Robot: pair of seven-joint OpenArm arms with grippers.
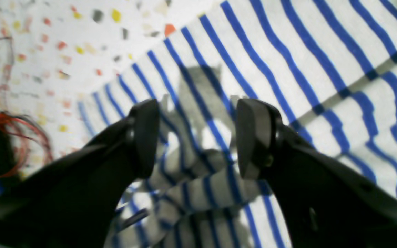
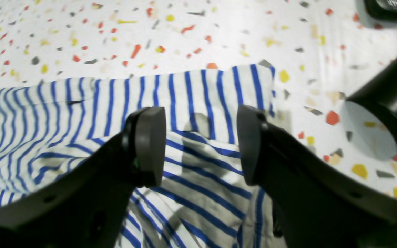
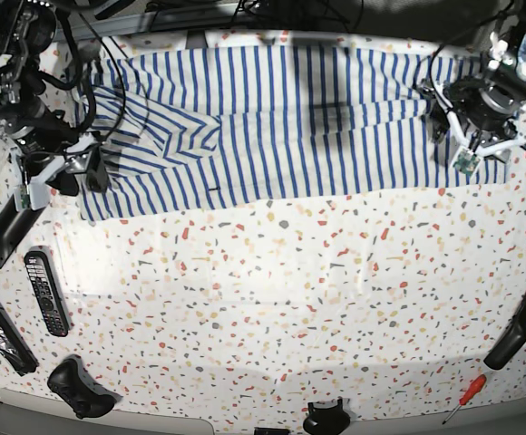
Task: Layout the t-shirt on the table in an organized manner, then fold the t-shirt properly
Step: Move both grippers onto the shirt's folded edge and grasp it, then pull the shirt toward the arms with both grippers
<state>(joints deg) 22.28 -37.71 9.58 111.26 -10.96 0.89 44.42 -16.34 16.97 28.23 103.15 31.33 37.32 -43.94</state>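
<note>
The t-shirt [image 3: 272,118] is spread on the tabletop [image 3: 290,299]; left pincer [image 1: 198,137] and right pincer [image 2: 202,144] are both held partly open, nothing gripped.

Bright, even overhead light — the white speckled terrazzo tabletop [image 3: 272,299] shows soft glare in the base view, which bows at its edges. The left wrist view is slightly blurred; dark fingers [image 1: 146,137] cast grey shadows on the blue-striped white cloth t-shirt [image 1: 288,69].
</note>
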